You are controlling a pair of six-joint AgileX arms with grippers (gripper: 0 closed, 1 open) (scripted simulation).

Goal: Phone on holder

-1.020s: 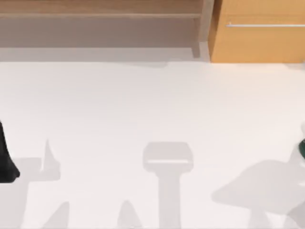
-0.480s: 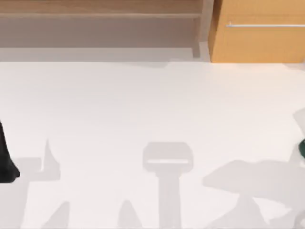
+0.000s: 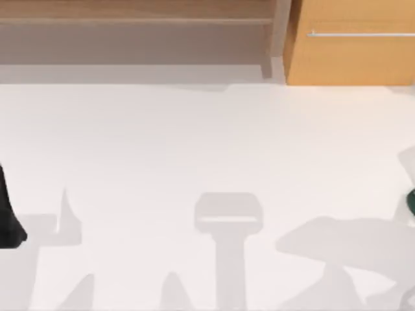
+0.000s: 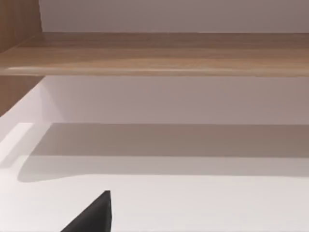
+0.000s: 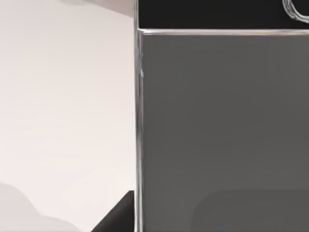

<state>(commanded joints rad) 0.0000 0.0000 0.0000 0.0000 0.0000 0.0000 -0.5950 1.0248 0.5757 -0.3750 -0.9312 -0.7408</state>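
You're early in this one: the phone (image 5: pixel 217 125) sits right under your right wrist camera, close up, grey screen facing the lens, and there's no holder to be seen on the table (image 3: pixel 207 149), so the placing is all still ahead of you. In that wrist view the phone's long axis runs up and down the picture, with the black bezel end and the round home button (image 5: pixel 297 9) at the far end from the camera; a silver rim marks its long edge against the white table beside it. A dark fingertip (image 5: pixel 120 215) of the right gripper peeks in just beside that edge, but you can't tell from this whether the fingers are spread or closed on the phone, nor whether it's lying flat or already off the surface. From above, your right arm (image 3: pixel 410 201) sits at the table's right edge. Your left arm (image 3: pixel 8 214) is parked at the left edge; one dark finger (image 4: pixel 94 215) shows in its wrist view, so that gripper's state can't be told either.
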